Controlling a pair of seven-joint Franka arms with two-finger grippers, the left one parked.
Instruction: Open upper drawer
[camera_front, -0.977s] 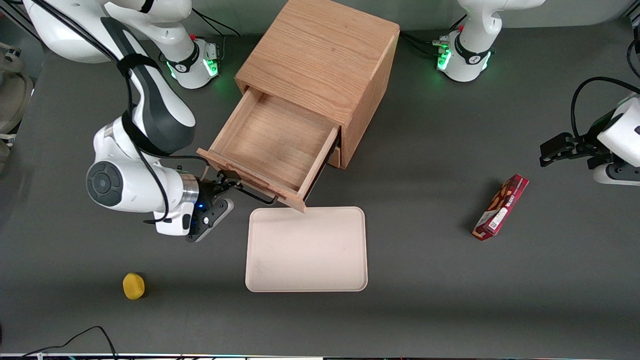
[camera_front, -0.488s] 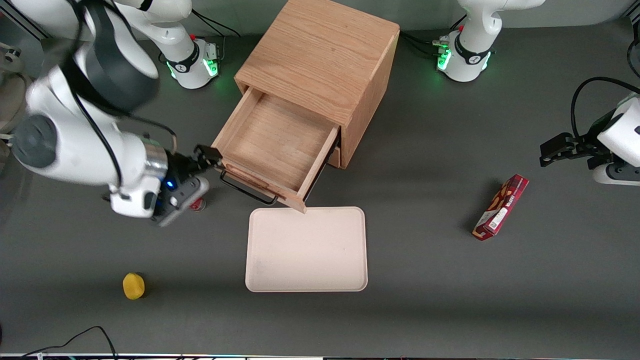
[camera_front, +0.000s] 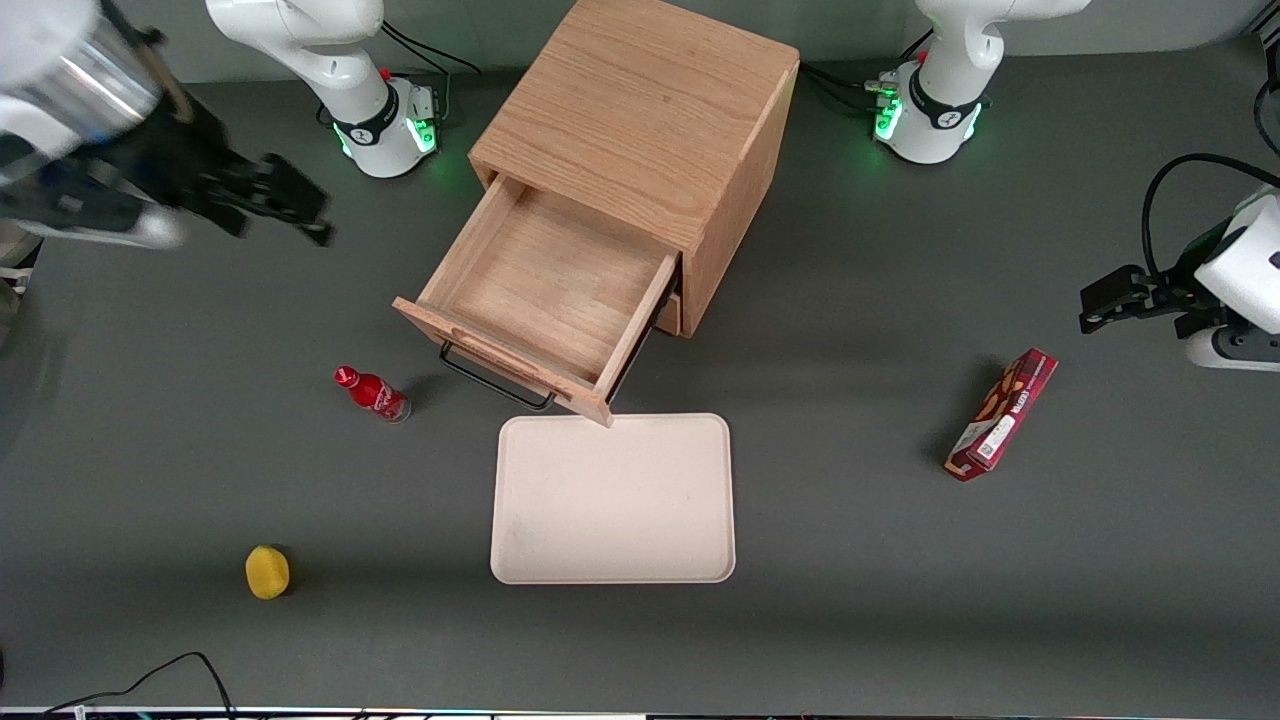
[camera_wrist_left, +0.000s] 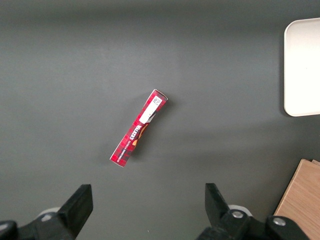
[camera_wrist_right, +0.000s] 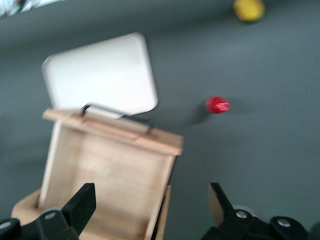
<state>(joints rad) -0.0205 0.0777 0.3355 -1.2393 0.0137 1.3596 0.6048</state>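
The upper drawer (camera_front: 545, 290) of the oak cabinet (camera_front: 640, 110) stands pulled far out, with nothing in it. Its thin black wire handle (camera_front: 495, 380) hangs on its front panel, just above the tray. My right gripper (camera_front: 290, 205) is raised high, toward the working arm's end of the table, well away from the drawer; its fingers are spread wide with nothing between them. In the right wrist view the open drawer (camera_wrist_right: 110, 170) and its handle (camera_wrist_right: 117, 114) show below the gripper (camera_wrist_right: 150, 210). The bottom drawer is mostly hidden under the upper one.
A cream tray (camera_front: 613, 498) lies in front of the drawer. A small red bottle (camera_front: 372, 393) lies beside the drawer front, and a yellow object (camera_front: 267, 571) lies nearer the front camera. A red snack box (camera_front: 1003, 413) lies toward the parked arm's end.
My gripper let go of the handle, swung away from the drawer and rose toward the working arm's end. The red bottle came into view. The drawer stays open.
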